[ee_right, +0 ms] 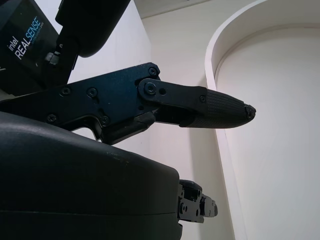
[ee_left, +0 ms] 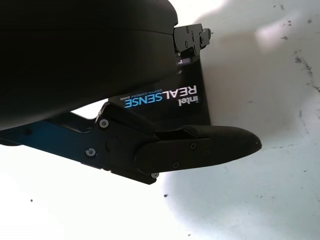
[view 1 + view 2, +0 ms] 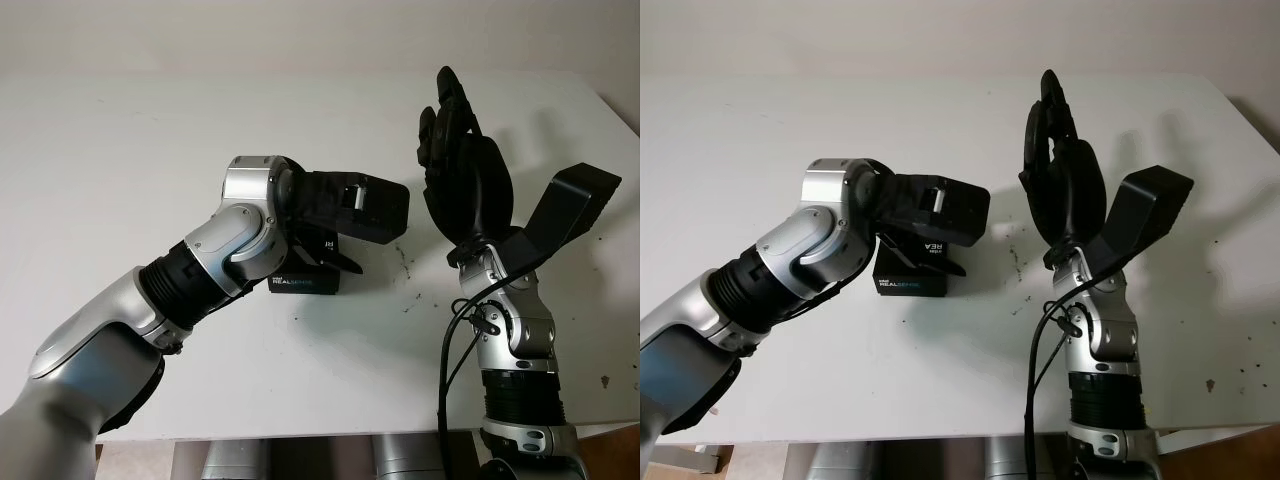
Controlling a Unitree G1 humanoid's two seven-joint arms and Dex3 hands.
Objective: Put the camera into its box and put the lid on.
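Left hand (image 3: 350, 215) over closed box (image 3: 912, 268); right hand (image 3: 455, 150) raised, open.

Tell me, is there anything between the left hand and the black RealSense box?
Nothing visible: the left hand is directly over the RealSense box, one finger alongside it. The right hand is raised, open.

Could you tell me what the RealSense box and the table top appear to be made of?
The box looks like matte black printed cardboard: sharp folded edges, white and blue lettering. The table seems a smooth white laminate or painted board, faintly speckled with dark marks; which, I cannot tell. The left hand is over the box.
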